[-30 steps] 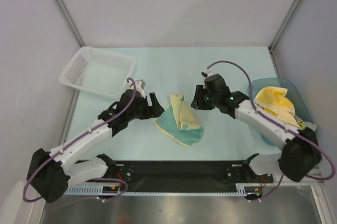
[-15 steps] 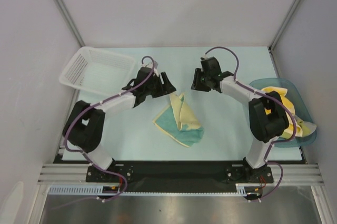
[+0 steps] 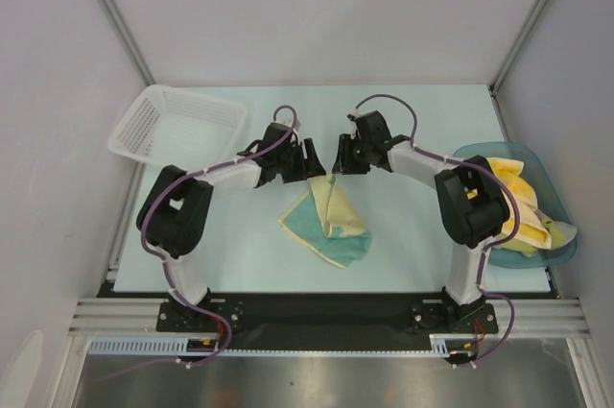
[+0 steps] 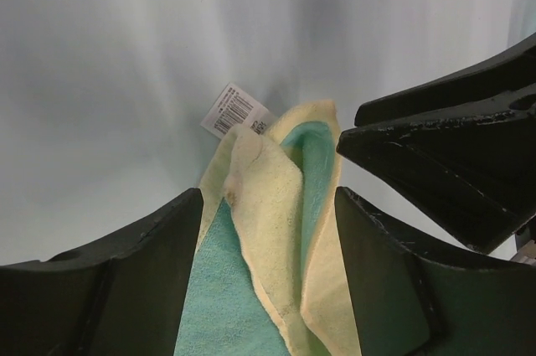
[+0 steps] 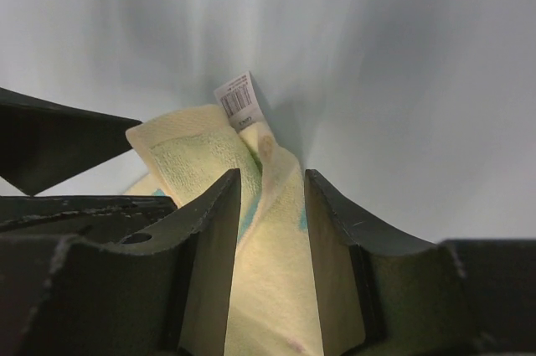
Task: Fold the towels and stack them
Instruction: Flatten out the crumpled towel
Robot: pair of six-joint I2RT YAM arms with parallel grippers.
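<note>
A teal green towel with a yellow edge (image 3: 326,221) lies loosely folded in the middle of the table, its far corner pointing away from the arms. Both grippers meet at that corner. My left gripper (image 3: 312,157) (image 4: 268,198) is open, and the towel's (image 4: 251,289) corner with its white barcode tag (image 4: 237,110) lies between the fingers. My right gripper (image 3: 341,157) (image 5: 272,178) is open more narrowly, with a raised yellow fold of the towel (image 5: 272,247) standing between its fingers. More yellow towels (image 3: 508,187) lie heaped in the blue tub.
A white mesh basket (image 3: 177,125) stands at the back left. The blue translucent tub (image 3: 475,152) sits at the right edge, beside the right arm. In each wrist view the other gripper's black finger shows close by (image 4: 452,163) (image 5: 50,151).
Both arms have swung forward and inward from either side of the towel to its far corner. The left jaws narrowed a little on the way.
</note>
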